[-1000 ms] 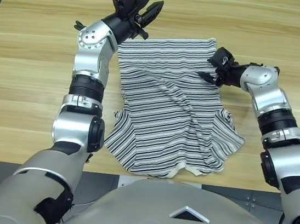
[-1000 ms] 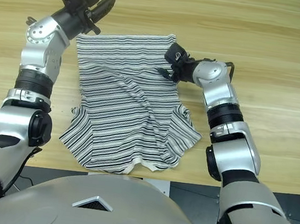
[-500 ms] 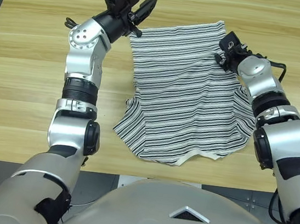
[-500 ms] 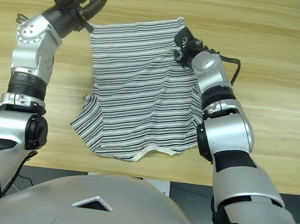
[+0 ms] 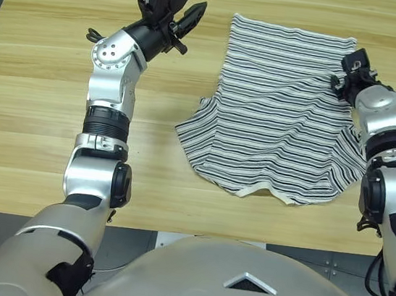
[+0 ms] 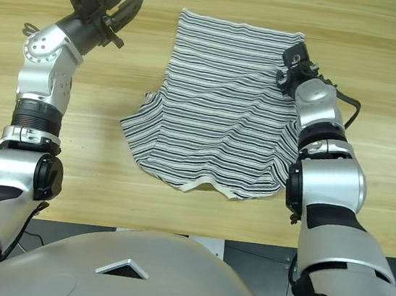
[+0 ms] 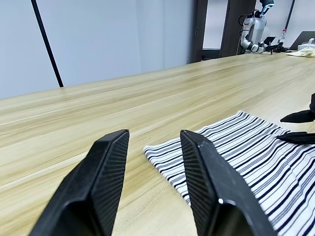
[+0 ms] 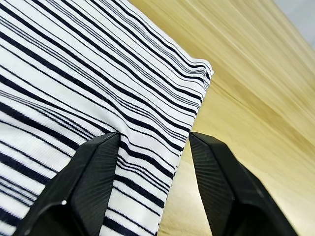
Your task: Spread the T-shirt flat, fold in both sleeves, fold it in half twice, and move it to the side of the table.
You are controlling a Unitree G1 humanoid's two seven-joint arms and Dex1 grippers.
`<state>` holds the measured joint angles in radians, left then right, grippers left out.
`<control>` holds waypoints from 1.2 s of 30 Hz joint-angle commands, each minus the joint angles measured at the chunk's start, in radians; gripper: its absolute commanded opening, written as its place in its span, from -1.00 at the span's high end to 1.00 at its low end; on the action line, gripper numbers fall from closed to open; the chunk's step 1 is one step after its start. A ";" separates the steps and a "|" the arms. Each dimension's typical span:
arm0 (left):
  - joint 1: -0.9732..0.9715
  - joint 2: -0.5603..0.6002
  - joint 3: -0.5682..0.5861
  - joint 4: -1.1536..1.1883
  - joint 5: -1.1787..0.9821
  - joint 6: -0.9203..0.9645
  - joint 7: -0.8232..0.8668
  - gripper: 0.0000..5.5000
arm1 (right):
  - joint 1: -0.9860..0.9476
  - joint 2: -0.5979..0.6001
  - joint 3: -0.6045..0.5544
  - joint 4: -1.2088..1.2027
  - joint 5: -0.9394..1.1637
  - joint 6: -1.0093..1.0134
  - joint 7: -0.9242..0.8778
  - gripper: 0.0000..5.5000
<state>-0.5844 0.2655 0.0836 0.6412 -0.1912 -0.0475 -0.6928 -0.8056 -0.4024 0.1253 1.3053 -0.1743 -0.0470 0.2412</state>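
Note:
The black-and-white striped T-shirt (image 5: 279,115) lies mostly flat on the right half of the wooden table (image 5: 39,134), hem edge far and neckline (image 5: 265,193) near. My right gripper (image 5: 345,74) sits at the shirt's far right corner. In the right wrist view its fingers (image 8: 98,167) stand apart and open, resting on the cloth edge (image 8: 162,98) with flat fabric between them. Raised above the bare table, my left gripper (image 5: 189,8) hangs open and empty to the left of the shirt's far left corner (image 7: 162,150).
Bare wood lies left of the shirt and along the far side. The near table edge (image 5: 173,229) runs just below the neckline. Another robot (image 7: 253,29) stands far off in the room behind.
The shirt slid to the right along with my right gripper and flattened out. Its far left corner has drawn away from my left gripper, which stays raised and open.

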 commanded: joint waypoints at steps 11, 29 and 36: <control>0.395 -0.042 0.100 -0.696 -0.263 0.403 0.188 0.30 | 0.162 0.187 -0.396 -0.637 0.577 -0.300 0.285 0.06; 0.835 -0.056 0.170 -0.889 -0.482 0.980 0.456 0.30 | 0.482 0.374 -0.234 -1.242 0.528 -0.203 0.095 0.06; 0.734 -0.082 0.129 -0.785 -0.525 1.030 0.442 0.30 | 0.510 0.384 -0.195 -1.276 0.493 -0.206 0.087 0.06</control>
<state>0.1346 0.1902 0.2424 -0.1939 -0.7434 0.9354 -0.2723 -0.2991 -0.0232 -0.0749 0.0480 0.3250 -0.2568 0.3340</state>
